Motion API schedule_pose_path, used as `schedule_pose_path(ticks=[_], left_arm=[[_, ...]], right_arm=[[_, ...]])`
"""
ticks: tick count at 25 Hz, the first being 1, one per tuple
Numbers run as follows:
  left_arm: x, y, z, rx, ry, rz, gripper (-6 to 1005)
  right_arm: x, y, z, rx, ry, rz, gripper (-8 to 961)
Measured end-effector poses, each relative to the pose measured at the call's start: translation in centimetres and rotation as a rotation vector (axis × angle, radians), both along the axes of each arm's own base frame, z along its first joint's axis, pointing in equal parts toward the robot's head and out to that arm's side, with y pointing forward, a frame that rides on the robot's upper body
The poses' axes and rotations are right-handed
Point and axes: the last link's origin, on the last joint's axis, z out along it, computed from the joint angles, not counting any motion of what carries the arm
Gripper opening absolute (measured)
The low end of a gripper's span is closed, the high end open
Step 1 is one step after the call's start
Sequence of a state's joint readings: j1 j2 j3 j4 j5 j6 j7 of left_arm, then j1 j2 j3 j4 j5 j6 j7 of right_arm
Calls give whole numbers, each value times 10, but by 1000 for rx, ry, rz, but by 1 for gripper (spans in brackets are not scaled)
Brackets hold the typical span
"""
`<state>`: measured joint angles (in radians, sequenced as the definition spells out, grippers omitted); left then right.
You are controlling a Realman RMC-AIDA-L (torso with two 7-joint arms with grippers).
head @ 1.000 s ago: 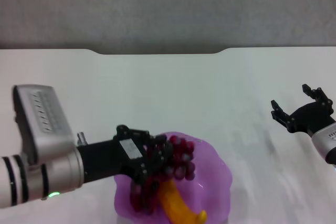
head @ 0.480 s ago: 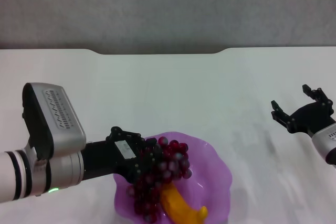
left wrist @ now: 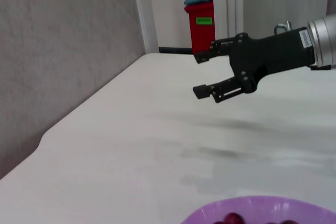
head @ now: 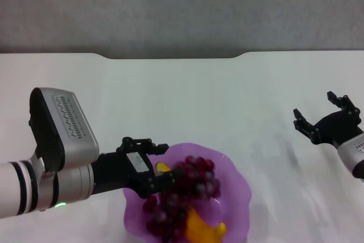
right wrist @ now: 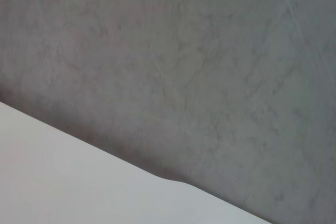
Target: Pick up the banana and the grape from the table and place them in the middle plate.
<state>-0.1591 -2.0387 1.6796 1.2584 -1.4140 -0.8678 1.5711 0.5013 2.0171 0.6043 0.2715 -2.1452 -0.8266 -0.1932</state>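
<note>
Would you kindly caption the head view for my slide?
Left gripper open beside grapes falling over banana into purple plate; right gripper idle.

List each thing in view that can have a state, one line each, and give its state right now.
Banana: lying in the plate, partly under the grapes.
Grapes: falling into the plate over the banana, released.
Plate: on the table, holding the banana.
Left claw: open, at the plate's left rim beside the grapes.
Right claw: open, empty, above the table at far right.
Table: bearing the plate.
</note>
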Motion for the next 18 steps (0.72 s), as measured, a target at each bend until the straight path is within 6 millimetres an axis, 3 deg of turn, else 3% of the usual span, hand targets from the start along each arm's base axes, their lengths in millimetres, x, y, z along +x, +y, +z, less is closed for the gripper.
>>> schedule_pose_path(ticks=[3, 6, 12, 18], left_arm=[[4, 0, 3, 12, -17, -5, 437], [6, 1, 10, 55, -56, 3, 676], [-7, 10, 37, 219, -231, 86, 894], [-37, 20, 51, 344, -409, 192, 902]], right_arm=[[0, 0, 0, -1, -1, -2, 875], [0, 0, 0, -2, -1, -2, 876], [-1, 0, -1, -4, 1, 0, 876], [-2, 0, -2, -6, 3, 4, 875]])
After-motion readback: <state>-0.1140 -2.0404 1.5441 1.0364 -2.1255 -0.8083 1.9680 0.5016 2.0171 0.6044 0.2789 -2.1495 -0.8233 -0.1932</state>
